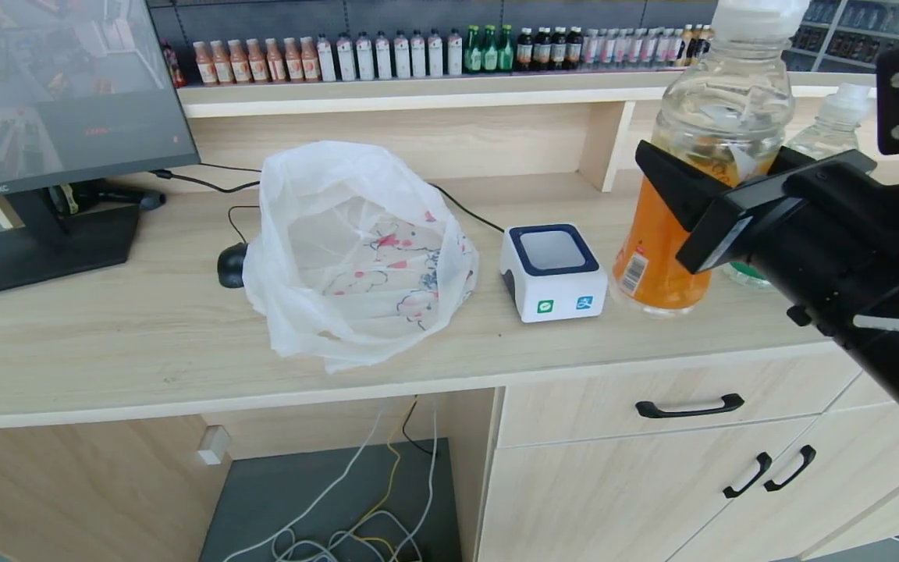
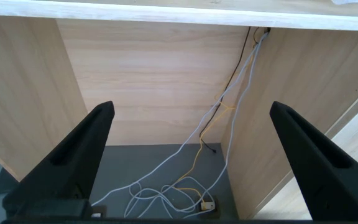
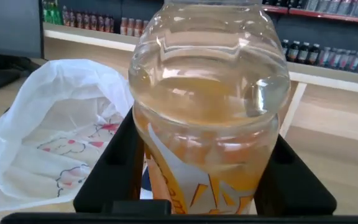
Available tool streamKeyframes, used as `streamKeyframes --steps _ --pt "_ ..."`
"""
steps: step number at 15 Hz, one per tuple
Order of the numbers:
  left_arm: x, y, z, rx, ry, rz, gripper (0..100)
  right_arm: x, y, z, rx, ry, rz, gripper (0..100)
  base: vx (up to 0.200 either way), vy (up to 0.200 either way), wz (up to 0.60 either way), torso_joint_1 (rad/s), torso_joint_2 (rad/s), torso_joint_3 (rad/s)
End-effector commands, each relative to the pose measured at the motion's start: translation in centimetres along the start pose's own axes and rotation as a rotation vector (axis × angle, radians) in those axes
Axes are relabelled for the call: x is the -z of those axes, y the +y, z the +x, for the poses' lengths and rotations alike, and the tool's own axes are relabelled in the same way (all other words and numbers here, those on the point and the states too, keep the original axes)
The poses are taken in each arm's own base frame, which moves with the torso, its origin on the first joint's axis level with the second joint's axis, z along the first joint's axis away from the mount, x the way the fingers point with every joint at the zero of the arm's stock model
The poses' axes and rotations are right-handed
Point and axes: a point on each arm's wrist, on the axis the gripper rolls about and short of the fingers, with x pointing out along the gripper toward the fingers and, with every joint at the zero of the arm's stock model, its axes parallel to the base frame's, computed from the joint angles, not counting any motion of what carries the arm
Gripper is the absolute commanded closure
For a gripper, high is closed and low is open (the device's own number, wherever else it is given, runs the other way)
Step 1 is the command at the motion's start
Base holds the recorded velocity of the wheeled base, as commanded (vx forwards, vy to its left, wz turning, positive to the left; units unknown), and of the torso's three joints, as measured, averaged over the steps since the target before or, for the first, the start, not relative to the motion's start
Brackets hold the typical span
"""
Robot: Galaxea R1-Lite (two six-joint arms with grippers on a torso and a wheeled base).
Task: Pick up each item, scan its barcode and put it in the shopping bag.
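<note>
A large bottle of orange drink (image 1: 680,234) with a white cap is held upright at the counter's right, just right of the white barcode scanner (image 1: 551,269). My right gripper (image 1: 711,160) is shut on the orange drink bottle (image 3: 210,124) around its upper body, one finger on each side. The barcode on the bottle's lower label faces toward the scanner. The open white shopping bag (image 1: 356,250) lies left of the scanner, also seen as the bag (image 3: 55,137). My left gripper (image 2: 191,118) hangs open below the counter, with nothing between its fingers.
A second, clear bottle (image 1: 836,117) stands behind the held one. A monitor (image 1: 51,86) and a black mouse (image 1: 231,265) sit at the left. Drink bottles line the back shelf (image 1: 434,55). Cables (image 2: 185,186) lie on the floor under the counter.
</note>
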Motion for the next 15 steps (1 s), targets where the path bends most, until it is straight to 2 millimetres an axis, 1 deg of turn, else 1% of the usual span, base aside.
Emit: streamKeyframes --steps 1,3,6,7,8,10,12,15 --pt "0.0 0.0 0.0 0.0 -0.001 0.0 0 0.2 0.5 1.5 0.01 -0.003 -0.043 100 0.0 0.0 0.0 0.0 0.0 0.0" --pt "0.0 0.0 0.0 0.0 -0.001 0.001 0 0.2 0.8 2.5 0.029 -0.006 -0.09 100 0.0 0.0 0.0 0.0 0.0 0.0" --pt "0.0 0.0 0.0 0.0 -0.001 0.0 0 -0.3 1.1 4.2 0.076 -0.027 -0.18 100 0.0 0.0 0.0 0.0 0.0 0.0" --pt "0.0 0.0 0.0 0.0 -0.001 0.0 0 -0.9 1.7 5.1 0.102 -0.042 -0.192 100 0.0 0.0 0.0 0.0 0.0 0.0" --pt "0.0 0.0 0.0 0.0 -0.001 0.0 0 -1.1 2.1 5.6 0.115 -0.047 -0.196 100 0.0 0.0 0.0 0.0 0.0 0.0" --pt "0.0 0.0 0.0 -0.001 -0.001 0.0 0 -0.8 3.0 6.1 0.101 -0.046 -0.217 100 0.0 0.0 0.0 0.0 0.0 0.0" --pt "0.0 0.0 0.0 0.0 -0.001 0.0 0 -0.6 3.3 6.7 0.097 -0.049 -0.271 100 0.0 0.0 0.0 0.0 0.0 0.0" --pt "0.0 0.0 0.0 0.0 -0.001 0.0 0 -0.5 3.5 6.7 0.045 -0.075 -0.382 100 0.0 0.0 0.0 0.0 0.0 0.0"
